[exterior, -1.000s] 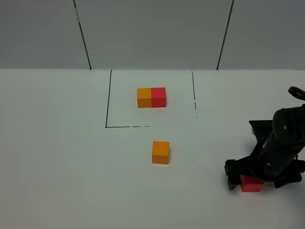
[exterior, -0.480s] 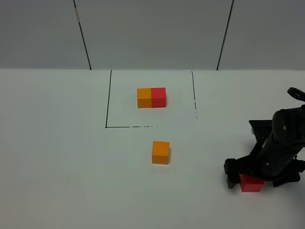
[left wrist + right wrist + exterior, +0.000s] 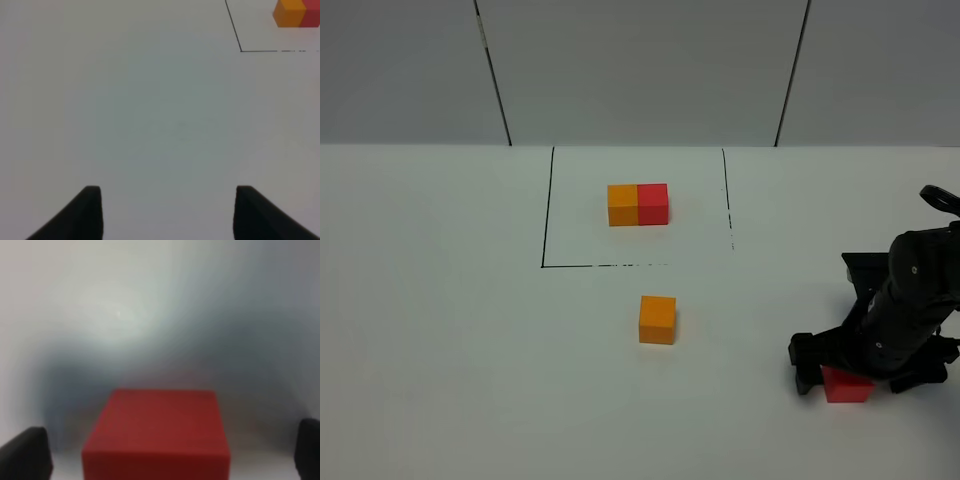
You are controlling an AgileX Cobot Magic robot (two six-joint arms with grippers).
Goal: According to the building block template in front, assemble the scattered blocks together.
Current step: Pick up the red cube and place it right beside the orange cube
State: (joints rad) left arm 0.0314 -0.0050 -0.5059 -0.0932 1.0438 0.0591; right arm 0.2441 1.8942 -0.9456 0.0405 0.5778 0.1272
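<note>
High view overlooks table (image 3: 440, 350); right wrist close on red cube (image 3: 157, 432).

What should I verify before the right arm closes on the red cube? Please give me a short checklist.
1. Right gripper open, with one jaw at each side of the red cube: ok.
2. Gap visible at both sides of the cube: ok, though the gaps are uneven.
3. Cube lies flat on the table: ok.
4. How far down the cube the jaws reach: cannot tell.
5. Way to the loose orange cube looks free: ok.
6. Template has its two cubes flush; left gripper is open and holds nothing: ok.
</note>
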